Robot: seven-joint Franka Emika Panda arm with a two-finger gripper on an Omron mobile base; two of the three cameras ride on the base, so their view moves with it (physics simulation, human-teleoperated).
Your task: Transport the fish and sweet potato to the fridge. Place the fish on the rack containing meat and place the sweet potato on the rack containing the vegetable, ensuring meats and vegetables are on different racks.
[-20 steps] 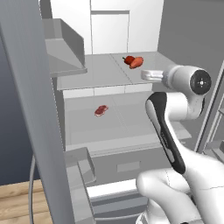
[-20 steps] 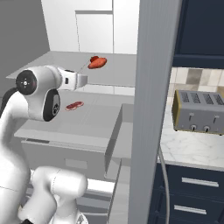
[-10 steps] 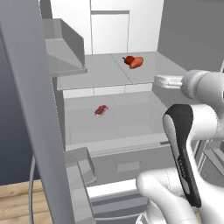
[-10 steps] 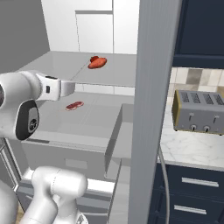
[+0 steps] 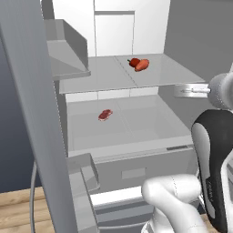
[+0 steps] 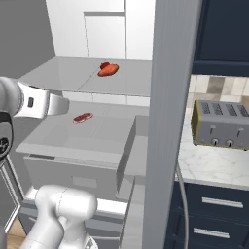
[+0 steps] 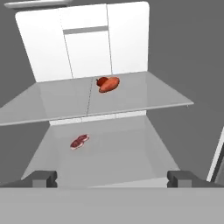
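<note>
Your sweet potato [image 7: 110,85] already lies touching the vegetable [image 7: 101,81] on the upper rack [image 7: 144,96], and the released end effector [image 7: 112,178] carries nothing, so the fish looks left.

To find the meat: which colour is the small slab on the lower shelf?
Pink-red with pale streaks; the meat shows best in the hand view.

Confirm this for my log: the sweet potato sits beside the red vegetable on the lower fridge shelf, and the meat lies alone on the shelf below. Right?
Not quite. The sweet potato and the red vegetable sit together on the upper shelf, as the hand view shows. The meat does lie alone on the shelf below.
</note>
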